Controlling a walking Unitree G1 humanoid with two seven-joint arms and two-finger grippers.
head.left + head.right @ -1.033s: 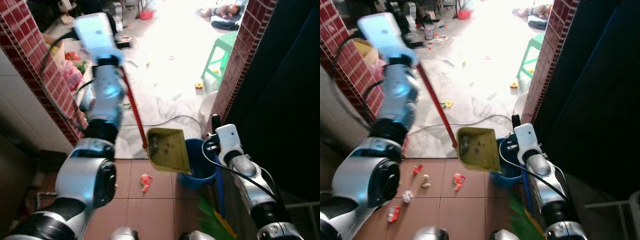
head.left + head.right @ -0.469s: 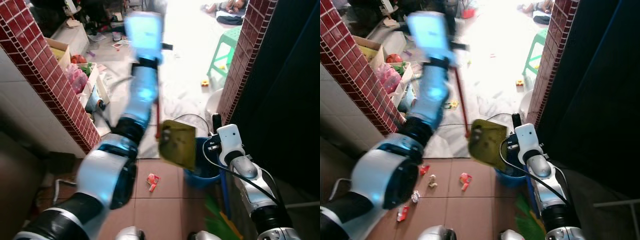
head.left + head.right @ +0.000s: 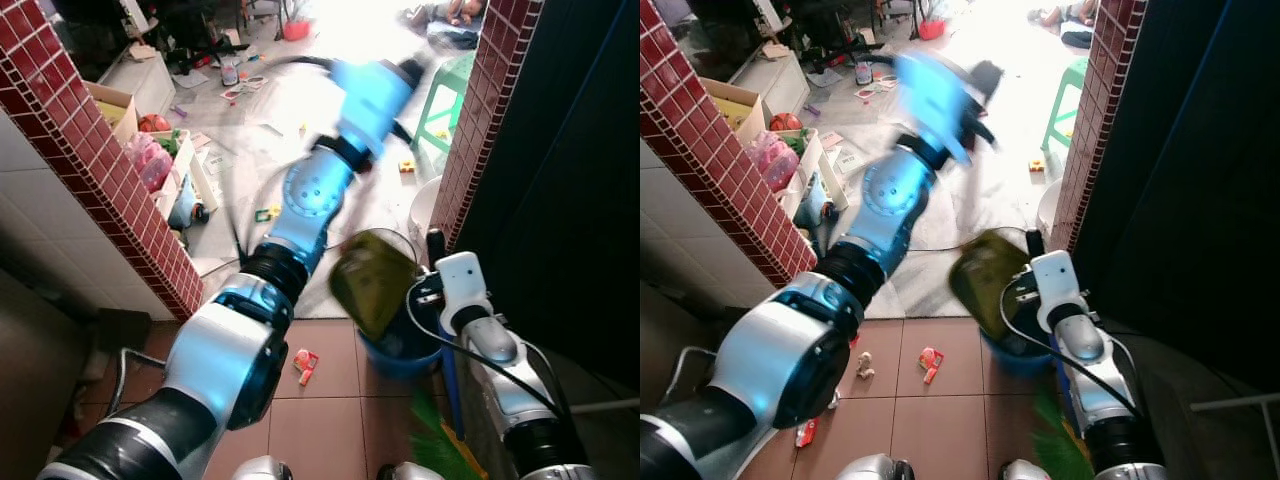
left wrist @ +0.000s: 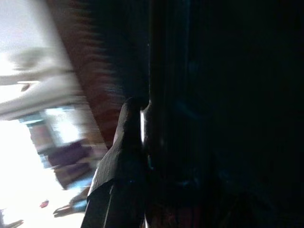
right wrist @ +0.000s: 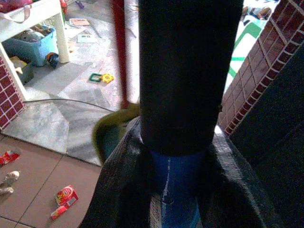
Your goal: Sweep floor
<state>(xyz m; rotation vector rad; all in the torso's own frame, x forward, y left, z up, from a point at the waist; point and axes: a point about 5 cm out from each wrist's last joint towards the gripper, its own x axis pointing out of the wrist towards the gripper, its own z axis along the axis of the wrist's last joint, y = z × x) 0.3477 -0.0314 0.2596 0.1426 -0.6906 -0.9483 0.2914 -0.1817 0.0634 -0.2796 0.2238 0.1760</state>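
My worry is the yellow dustpan [image 3: 372, 280] tipping wide of the blue bucket [image 3: 405, 350] and spilling, since my left arm is blurred mid-swing. It hangs tilted just above the bucket's left rim. My right hand [image 5: 190, 190] is clamped on the broom handle [image 5: 189, 71]; whether my left hand is apart or together, I cannot tell. Wrappers [image 3: 930, 362] litter the near tiles.

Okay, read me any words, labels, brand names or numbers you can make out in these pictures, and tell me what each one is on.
None can be read.
Red wrapper on the brown tile floor: print too small and blurred to read.
Papers on the grey floor further off: markings too small to read.
Yellow-green dustpan over the blue bucket: no lettering visible.
White housing on the right wrist: no lettering visible.
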